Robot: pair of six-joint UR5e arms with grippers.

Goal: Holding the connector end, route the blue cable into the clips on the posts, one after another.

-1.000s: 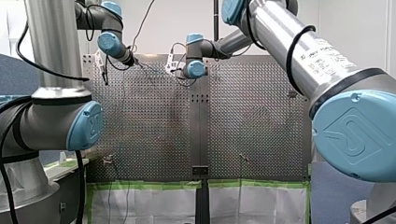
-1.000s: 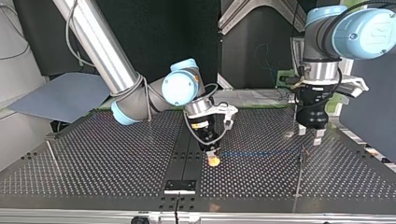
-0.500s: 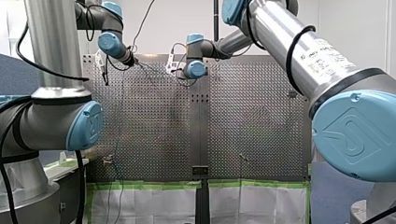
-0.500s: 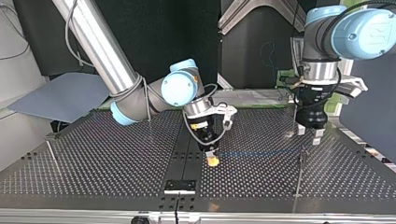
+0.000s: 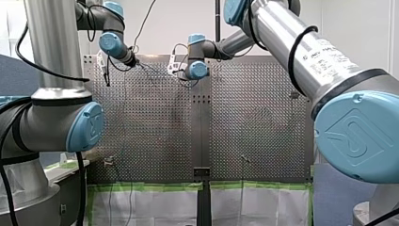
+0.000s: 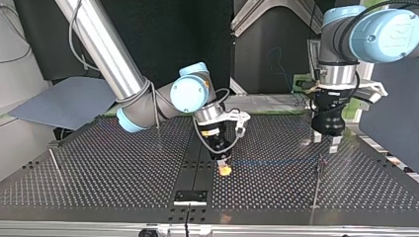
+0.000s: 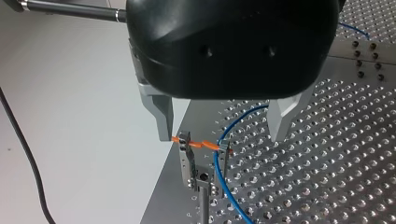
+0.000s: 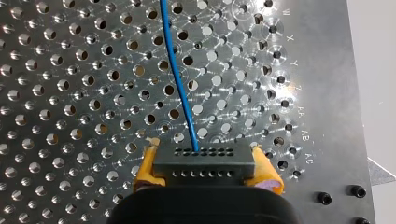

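Our right jaws are closed, their yellow pads point(image 8: 145, 169) pinching the dark grey rectangular connector block point(image 8: 204, 161). The thin blue cable point(image 8: 180, 79) runs straight ahead from it over the perforated metal worktop point(image 8: 60, 93). Our left jaws stand wide open and empty, with the orange-tipped metal clip post point(image 7: 189, 158) and the cable between them.

In the front view you have a plain white wall point(image 5: 179, 28) behind the perforated table point(image 5: 155, 117), evenly lit. A blue-grey partition point(image 5: 11, 70) stands at the left edge. White sheeting point(image 5: 155, 202) edged with green tape point(image 5: 155, 186) hangs below the table's near side. In the top view a black backdrop point(image 6: 163, 39) fills the space behind. There, a grey-blue board point(image 6: 64, 101) lies at the left and a dark blue panel point(image 6: 395, 113) stands at the right.
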